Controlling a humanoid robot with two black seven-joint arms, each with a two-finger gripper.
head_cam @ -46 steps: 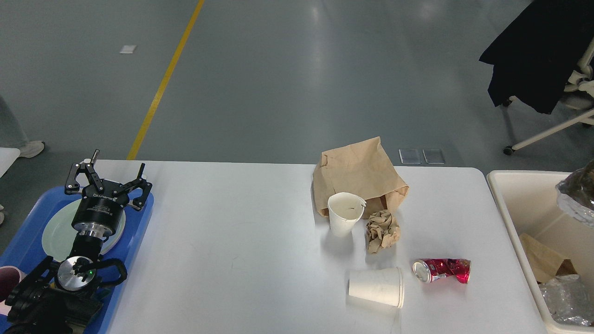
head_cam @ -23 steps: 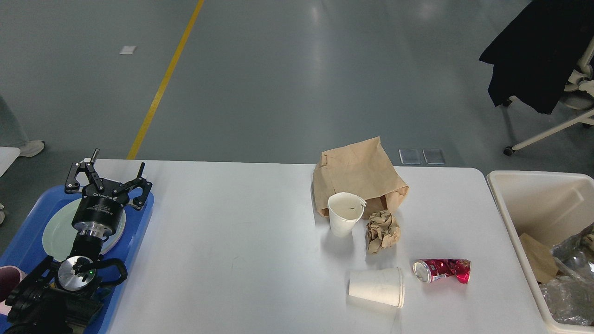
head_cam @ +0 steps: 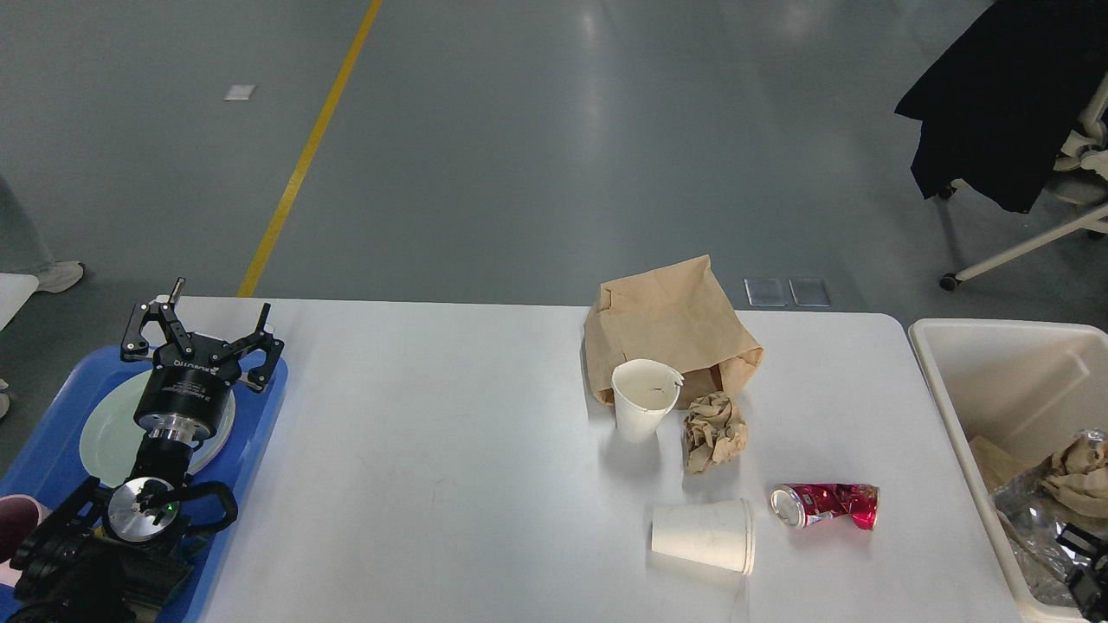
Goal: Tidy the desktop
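White counter (head_cam: 450, 450) fills most of the lower half of the head view, rounded corners, faint scuffs, widest surface in frame after the floor. Left gripper (head_cam: 202, 333) hovers over the blue tray (head_cam: 260, 415) at the counter's left end, jaws spread wide, holding nothing; a pale green plate (head_cam: 104, 433) sits in the tray under it. Maroon cup (head_cam: 16, 523) partly cut off at the far left edge. Right side of counter holds the litter: brown paper bag (head_cam: 671, 324) lying near the far edge, upright white paper cup (head_cam: 642, 400) with torn rim touching the bag's front, crumpled brown paper ball (head_cam: 714, 431) just beside that cup, second white paper cup (head_cam: 703, 536) on its side nearer the front edge, crushed red can (head_cam: 825, 504) on its side just right of it, the two apart. Cream bin (head_cam: 995, 381) stands off the counter's right end, with crumpled foil or plastic (head_cam: 1030, 519) and brown paper (head_cam: 1082, 463) inside. Right gripper (head_cam: 1086, 562) only a dark bit at the lower right corner inside the bin, jaws cannot be told. Black cloth on a chair (head_cam: 995, 104) on the floor, top right; yellow floor line (head_cam: 303, 156) top left.
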